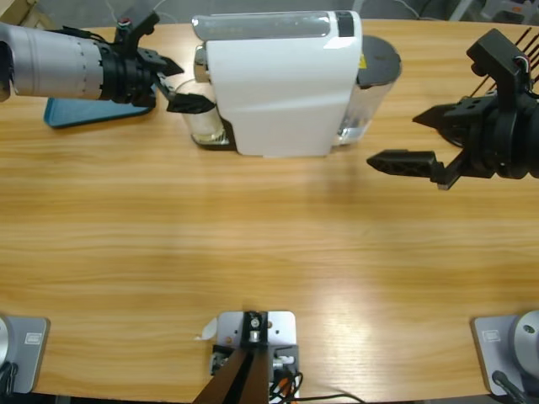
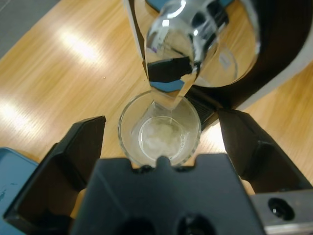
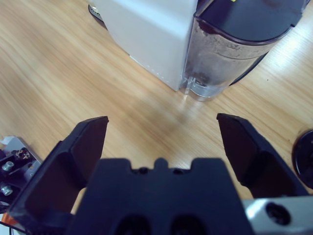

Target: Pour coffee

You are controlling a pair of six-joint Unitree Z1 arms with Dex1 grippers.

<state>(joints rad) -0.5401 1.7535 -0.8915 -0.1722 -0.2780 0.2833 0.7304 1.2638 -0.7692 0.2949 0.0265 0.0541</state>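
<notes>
A small clear glass [image 1: 207,126] stands under the chrome spout [image 2: 181,44] of a white coffee machine [image 1: 278,84]. A shallow pale layer of coffee [image 2: 159,138] lies in the bottom of the glass [image 2: 128,128]. My left gripper [image 1: 178,84] comes in from the left and is open. In the left wrist view its jaws stand on either side of the glass without touching it, the left gripper [image 2: 161,120] just short of the rim. My right gripper [image 1: 417,139] hangs open to the right of the machine, holding nothing. The right gripper [image 3: 161,122] faces the machine's clear water tank [image 3: 220,63].
A blue tray [image 1: 76,114] lies under the left arm near the table's back edge, and shows again as the blue tray [image 2: 14,171] in the left wrist view. A black round object [image 3: 304,156] sits at the right wrist view's edge. Bare wooden table [image 1: 269,252] spreads in front of the machine.
</notes>
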